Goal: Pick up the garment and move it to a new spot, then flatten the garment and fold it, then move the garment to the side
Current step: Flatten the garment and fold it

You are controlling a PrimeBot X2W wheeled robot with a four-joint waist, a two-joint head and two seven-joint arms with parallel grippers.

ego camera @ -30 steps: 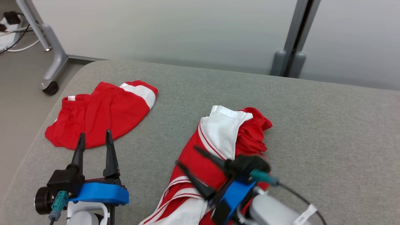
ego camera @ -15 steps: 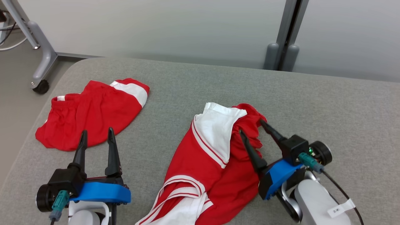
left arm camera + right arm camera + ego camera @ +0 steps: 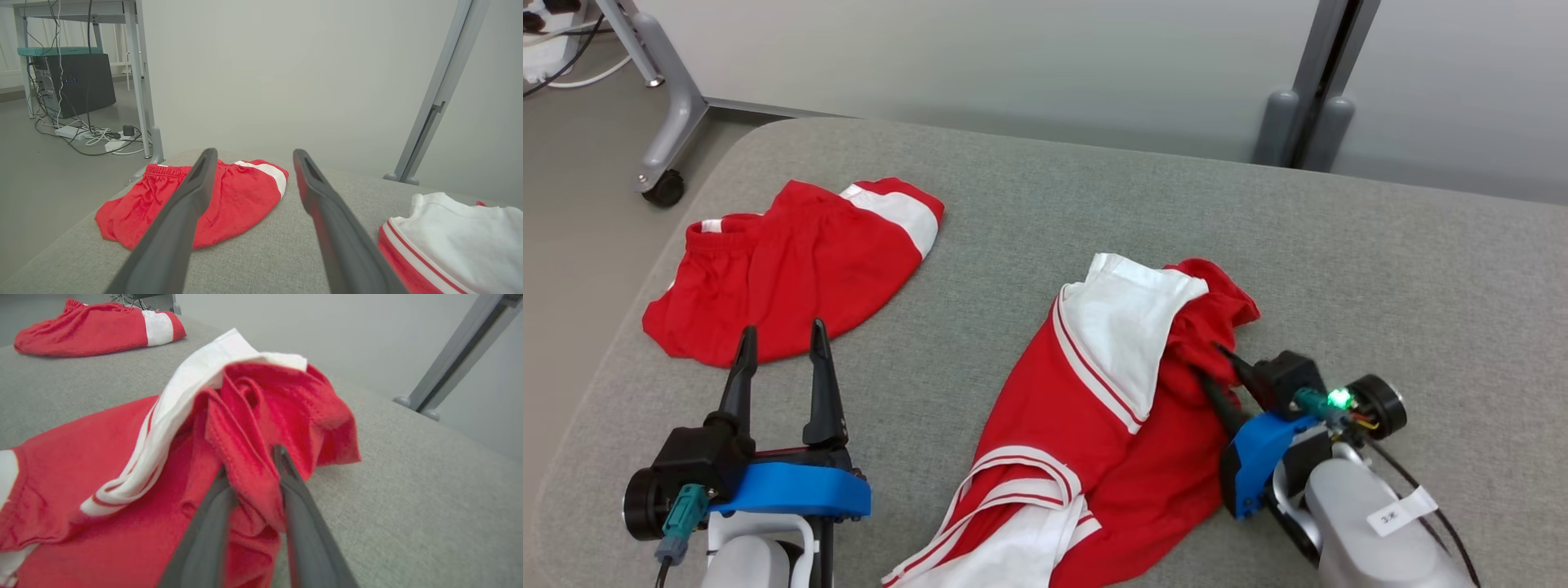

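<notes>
Jersey [image 3: 1086, 408], red with white panels and striped trim, lies crumpled near the middle of the grey upholstered surface [image 3: 1380, 269], one end trailing off the near edge. The right gripper [image 3: 1210, 363] sits low at the jersey's right side. In the right wrist view its two fingers [image 3: 294, 506] are drawn in on either side of a raised red fold, with cloth pressed between them and touching both. The garment rests on the surface, not lifted. The left gripper [image 3: 783, 328] hovers at the near left with its fingers spread wide and nothing between them. They point toward a pair of red shorts [image 3: 784, 269] lying at the far left, well apart from the jersey.
</notes>
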